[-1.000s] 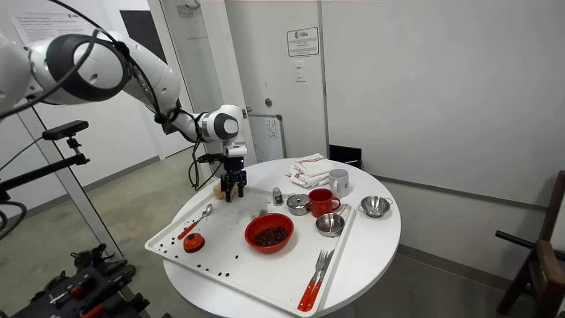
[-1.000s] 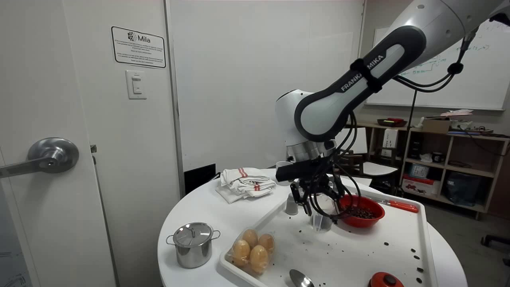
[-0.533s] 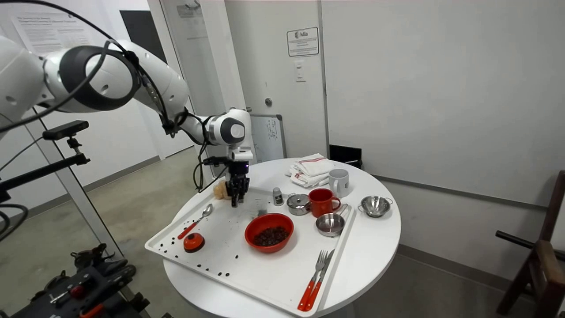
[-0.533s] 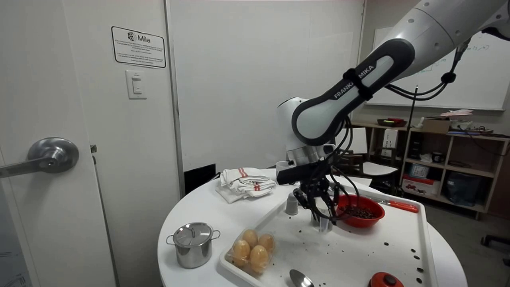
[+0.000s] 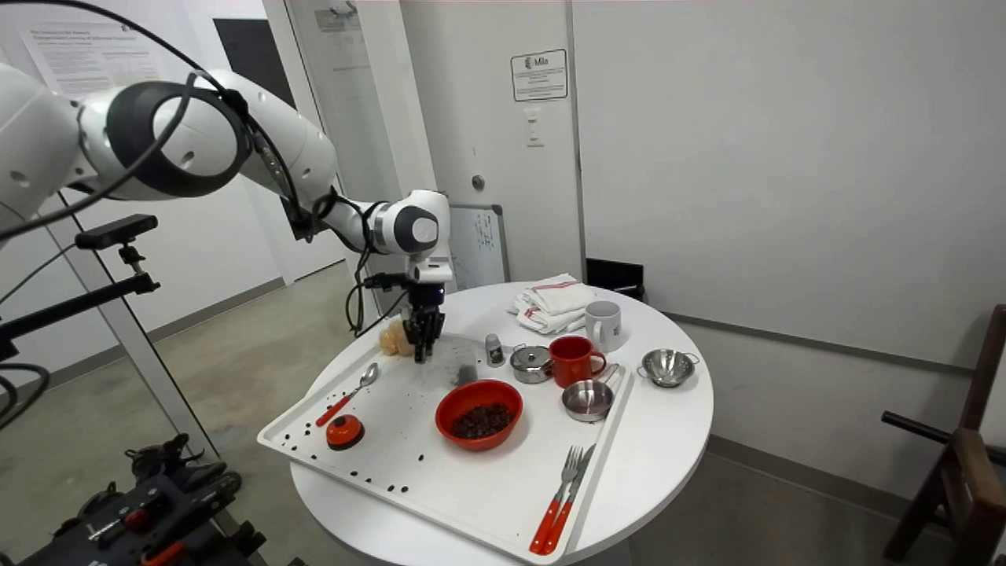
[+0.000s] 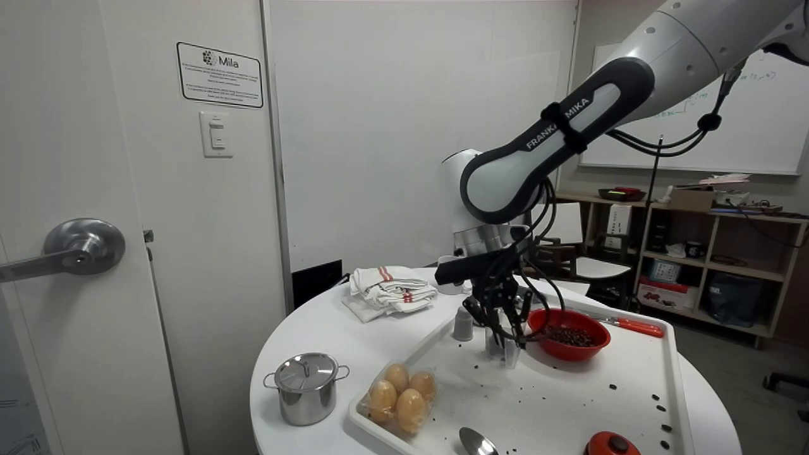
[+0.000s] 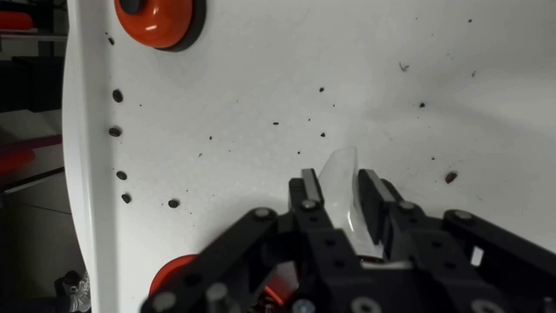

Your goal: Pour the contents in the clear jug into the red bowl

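My gripper (image 7: 338, 174) is shut on a clear upright strip, apparently the handle of the clear jug (image 7: 341, 191); both pads meet it. The jug's body is mostly hidden by the gripper in the wrist view. In an exterior view the clear jug (image 6: 510, 355) shows below my gripper (image 6: 509, 341), beside the red bowl. Whether its base touches the tray I cannot tell. Dark grey contents show faintly through the clear jug (image 5: 466, 374) in an exterior view, with my gripper (image 5: 423, 358) to its left. The red bowl (image 5: 481, 444) holds dark beans.
A white tray (image 5: 314, 452) carries scattered beans, a red-orange dome (image 5: 344, 431), a spoon (image 5: 368, 376) and bagged eggs (image 6: 404, 398). Near the jug stand a grey shaker (image 6: 462, 325), a lidded pot (image 5: 532, 364) and a red mug (image 5: 574, 362). A metal pan (image 5: 588, 399) lies beyond.
The jaws have closed from wide open onto the clear handle. My arm has moved toward the jug, then risen slightly; the jug seems to have shifted a little with it.
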Controlling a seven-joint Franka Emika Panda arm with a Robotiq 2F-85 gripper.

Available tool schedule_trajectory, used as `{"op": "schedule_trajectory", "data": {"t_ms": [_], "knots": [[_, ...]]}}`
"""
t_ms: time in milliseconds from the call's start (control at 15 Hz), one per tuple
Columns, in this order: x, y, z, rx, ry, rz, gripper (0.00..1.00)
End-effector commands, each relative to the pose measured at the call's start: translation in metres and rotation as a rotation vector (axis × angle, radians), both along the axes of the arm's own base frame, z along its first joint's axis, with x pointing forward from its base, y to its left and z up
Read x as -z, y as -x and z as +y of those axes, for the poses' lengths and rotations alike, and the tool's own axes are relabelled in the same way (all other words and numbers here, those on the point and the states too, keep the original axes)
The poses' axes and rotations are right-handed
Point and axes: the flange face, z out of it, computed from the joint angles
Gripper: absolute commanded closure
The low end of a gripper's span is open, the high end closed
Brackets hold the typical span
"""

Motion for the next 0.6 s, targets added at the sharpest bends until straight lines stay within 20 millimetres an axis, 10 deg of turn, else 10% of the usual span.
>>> {"op": "schedule_trajectory", "data": {"t_ms": [0, 533], "knots": [[-0.052, 0.004, 0.004, 0.014, -0.037, -0.04, 0.9], [-0.13, 0.027, -0.017, 0.073, -0.159, 0.068, 0.9]]}}
